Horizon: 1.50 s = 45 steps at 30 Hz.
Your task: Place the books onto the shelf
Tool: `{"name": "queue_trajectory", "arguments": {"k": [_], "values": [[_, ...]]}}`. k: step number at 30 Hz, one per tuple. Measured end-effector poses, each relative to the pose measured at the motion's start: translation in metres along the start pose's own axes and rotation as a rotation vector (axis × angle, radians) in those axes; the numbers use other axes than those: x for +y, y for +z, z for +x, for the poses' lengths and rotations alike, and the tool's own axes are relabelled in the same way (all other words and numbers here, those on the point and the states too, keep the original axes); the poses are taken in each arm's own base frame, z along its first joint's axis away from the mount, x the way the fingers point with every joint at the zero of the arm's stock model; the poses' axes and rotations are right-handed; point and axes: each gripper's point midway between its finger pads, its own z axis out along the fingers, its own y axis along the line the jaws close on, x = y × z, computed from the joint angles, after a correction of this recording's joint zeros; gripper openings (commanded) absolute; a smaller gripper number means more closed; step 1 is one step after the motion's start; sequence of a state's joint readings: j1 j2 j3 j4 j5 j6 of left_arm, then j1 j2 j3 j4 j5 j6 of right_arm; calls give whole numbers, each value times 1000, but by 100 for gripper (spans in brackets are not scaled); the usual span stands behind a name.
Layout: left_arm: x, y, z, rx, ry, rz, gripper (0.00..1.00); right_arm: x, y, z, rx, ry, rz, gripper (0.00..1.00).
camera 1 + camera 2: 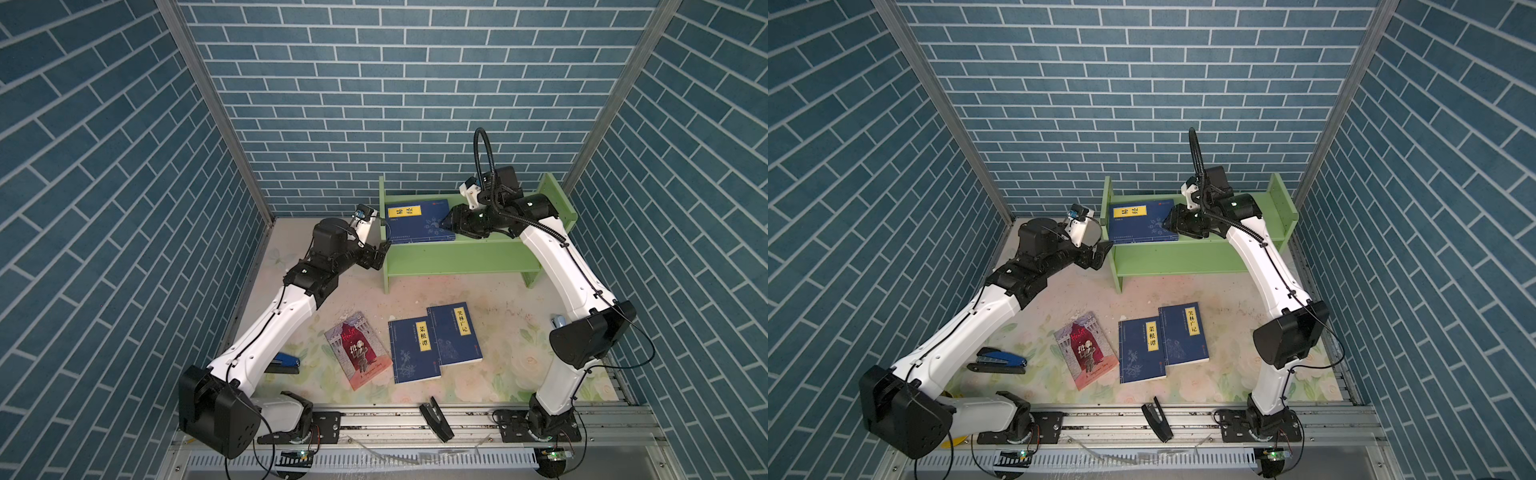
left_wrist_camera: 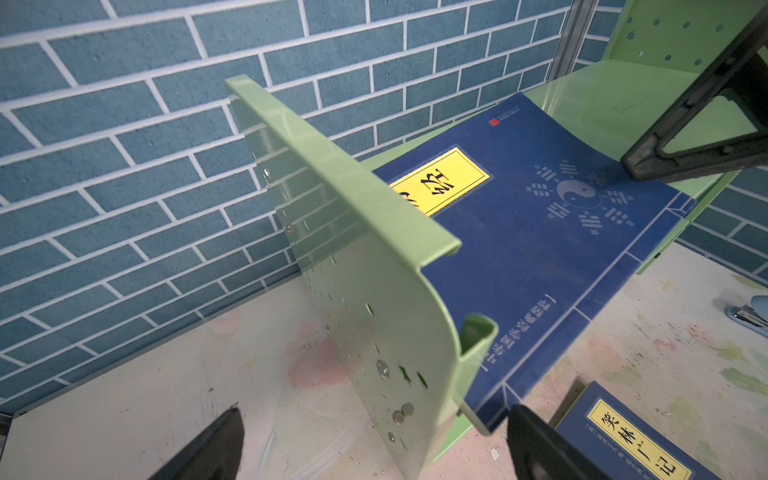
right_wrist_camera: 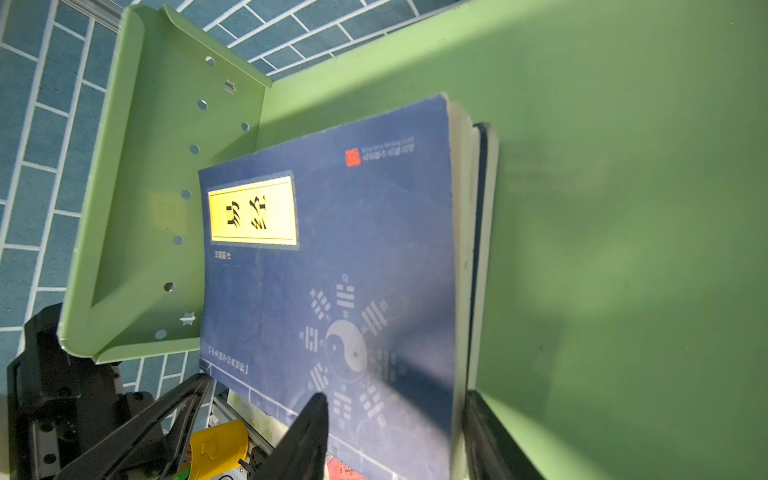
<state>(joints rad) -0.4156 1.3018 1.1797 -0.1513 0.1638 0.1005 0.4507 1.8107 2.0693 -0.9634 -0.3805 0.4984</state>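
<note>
While two books already lie on the shelf, the step in hand appears to be seating that pair on the top tier. The top blue book lies cover-up against the drilled end panel, with its free edge bowed upward. A second blue book shows beneath it in the right wrist view.

The right gripper stands at that free edge with its jaws part-way apart, one finger over the cover and one beside the page edges. Whether it clamps the books cannot be told. The left gripper is spread wide and empty, just beside the end panel on its outer side.

Next move, as judged: draw the right gripper clear without dragging the cover, then fetch from the table. Three books lie flat there, well apart from the shelf:
- a red-and-grey book;
- a middle blue book;
- an outer blue book, touching the middle one.

All three are thin paperbacks. Expect that an edge must be raised before the jaws can close on one.
</note>
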Motion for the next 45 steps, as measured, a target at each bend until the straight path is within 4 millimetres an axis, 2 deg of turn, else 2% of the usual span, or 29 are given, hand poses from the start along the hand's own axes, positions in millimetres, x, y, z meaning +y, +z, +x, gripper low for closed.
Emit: {"name": "queue_trajectory", "arguments": {"k": [13, 32, 39, 45], "values": [[-8, 0, -1, -4, 13, 44, 99, 0, 1, -3, -6, -2, 2, 54], [1, 0, -10, -41, 42, -7, 99, -1, 1, -3, -7, -2, 8, 54], [-12, -6, -5, -23, 49, 64, 99, -5, 1, -5, -17, -2, 29, 55], [-12, -3, 11, 7, 66, 62, 99, -5, 0, -6, -24, -4, 34, 55]]}}
